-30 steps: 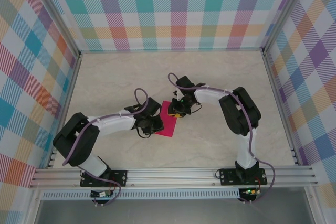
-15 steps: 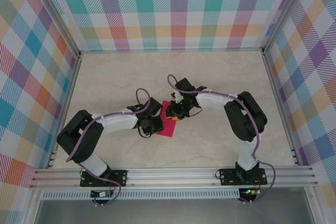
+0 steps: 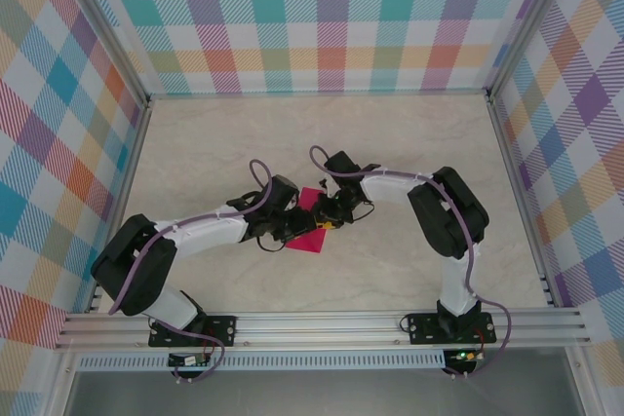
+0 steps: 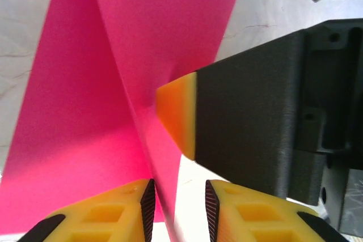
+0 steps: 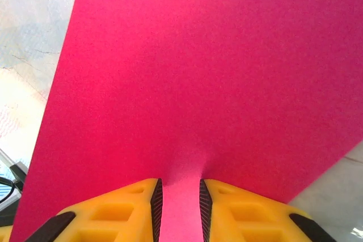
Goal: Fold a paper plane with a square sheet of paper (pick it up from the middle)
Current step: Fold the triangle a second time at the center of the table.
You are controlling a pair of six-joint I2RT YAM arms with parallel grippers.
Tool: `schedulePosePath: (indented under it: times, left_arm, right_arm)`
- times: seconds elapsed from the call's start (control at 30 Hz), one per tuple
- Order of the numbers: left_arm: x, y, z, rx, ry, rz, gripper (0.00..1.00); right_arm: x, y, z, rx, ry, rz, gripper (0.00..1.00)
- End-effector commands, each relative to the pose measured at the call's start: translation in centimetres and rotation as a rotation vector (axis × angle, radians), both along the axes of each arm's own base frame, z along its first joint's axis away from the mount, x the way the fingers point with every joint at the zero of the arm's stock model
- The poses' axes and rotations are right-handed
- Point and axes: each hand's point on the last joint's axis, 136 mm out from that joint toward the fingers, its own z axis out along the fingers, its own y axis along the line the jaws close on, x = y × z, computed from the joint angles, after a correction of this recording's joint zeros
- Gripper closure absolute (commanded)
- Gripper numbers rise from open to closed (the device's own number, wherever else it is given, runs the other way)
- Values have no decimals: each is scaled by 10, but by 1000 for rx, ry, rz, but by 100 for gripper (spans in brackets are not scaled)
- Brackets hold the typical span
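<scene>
Pale table (image 3: pixel 409 270), right gripper (image 5: pixel 179 188) pinching the pink sheet (image 5: pixel 198 72), left gripper (image 4: pixel 178 191) seemingly slack around it, so it could spring back flat.

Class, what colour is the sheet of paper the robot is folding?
The sheet of paper is plain magenta-pink, clearest in the right wrist view.

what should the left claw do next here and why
Probably draw the left claw back off the square sheet of paper. Its jaws stand apart around the raised fold, with bare table showing in the gap, so it seems to grip nothing. The right claw appears to pinch the sheet, which puckers at its jaws, so the paper should stay put.
</scene>
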Motion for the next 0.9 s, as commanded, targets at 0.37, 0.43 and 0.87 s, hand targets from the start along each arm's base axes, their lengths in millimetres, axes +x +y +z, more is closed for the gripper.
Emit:
schedulePosePath:
  times: [0.37, 0.43, 0.87]
  left_arm:
    - [3, -18, 5, -97, -50, -30, 66]
    - [3, -18, 4, -96, -48, -31, 65]
    - [9, -27, 0, -102, -47, -55, 53]
  right_arm:
    - [14, -21, 34, 3, -84, -112, 74]
    - [16, -28, 31, -16, -79, -144, 75]
    - [12, -59, 38, -45, -108, -240, 71]
